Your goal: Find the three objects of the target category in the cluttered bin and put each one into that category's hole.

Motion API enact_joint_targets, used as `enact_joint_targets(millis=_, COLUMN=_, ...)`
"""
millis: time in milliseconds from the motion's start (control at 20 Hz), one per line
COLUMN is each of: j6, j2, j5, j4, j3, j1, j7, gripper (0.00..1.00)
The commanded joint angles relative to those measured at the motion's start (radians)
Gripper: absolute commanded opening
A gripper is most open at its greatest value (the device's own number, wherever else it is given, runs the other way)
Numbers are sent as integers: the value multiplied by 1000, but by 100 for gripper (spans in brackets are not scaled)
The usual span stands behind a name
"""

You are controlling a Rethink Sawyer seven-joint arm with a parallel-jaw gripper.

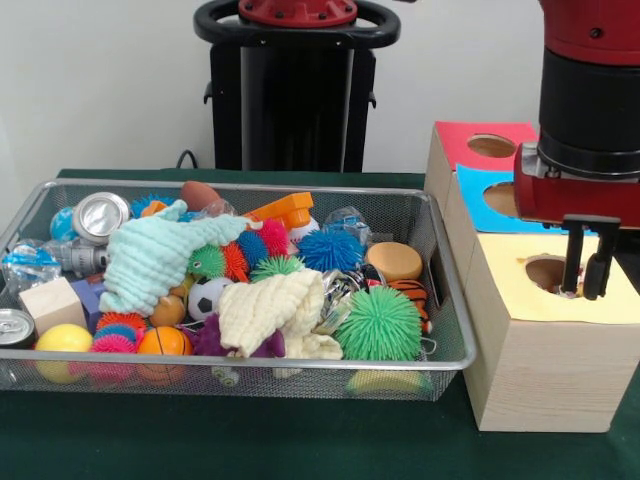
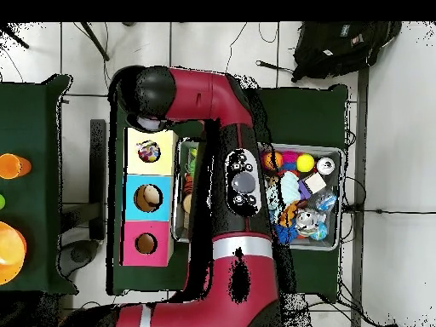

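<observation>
My gripper (image 1: 585, 262) hangs at the right, right over the hole (image 1: 546, 272) in the yellow top of the wooden box (image 1: 545, 370). Its two black fingers (image 1: 572, 258) point down with a narrow gap and nothing between them, so it is open. In the overhead view the arm (image 2: 243, 183) hides the gripper, and small colourful things lie inside the yellow hole (image 2: 149, 152). The wire bin (image 1: 455, 310) holds a green spiky ball (image 1: 380, 323), a blue spiky ball (image 1: 329, 250), a mint cloth (image 1: 150, 255) and a cream cloth (image 1: 270, 310).
The box's blue hole (image 1: 500, 198) and red hole (image 1: 491, 146) lie behind the yellow one. Also in the bin are cans (image 1: 100, 215), a wooden block (image 1: 50, 303), a yellow ball (image 1: 63, 340), an orange ball (image 1: 160, 342) and a soccer ball (image 1: 207, 297).
</observation>
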Motion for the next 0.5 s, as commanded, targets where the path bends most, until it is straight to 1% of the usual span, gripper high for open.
enact_joint_targets(millis=50, j6=-36, j2=30, j5=-8, j4=132, j3=91, j1=-18, j7=-42, gripper=0)
enact_joint_targets(millis=150, j6=-31, j2=31, j5=-10, j4=138, j3=95, j1=-20, j7=-51, gripper=0)
enact_joint_targets(millis=350, j6=-64, j2=19, j5=-21, j4=178, j3=91, j1=-15, j7=-38, gripper=0)
enact_joint_targets(millis=500, j6=-78, j2=11, j5=-26, j4=194, j3=89, j1=-14, j7=-36, gripper=0)
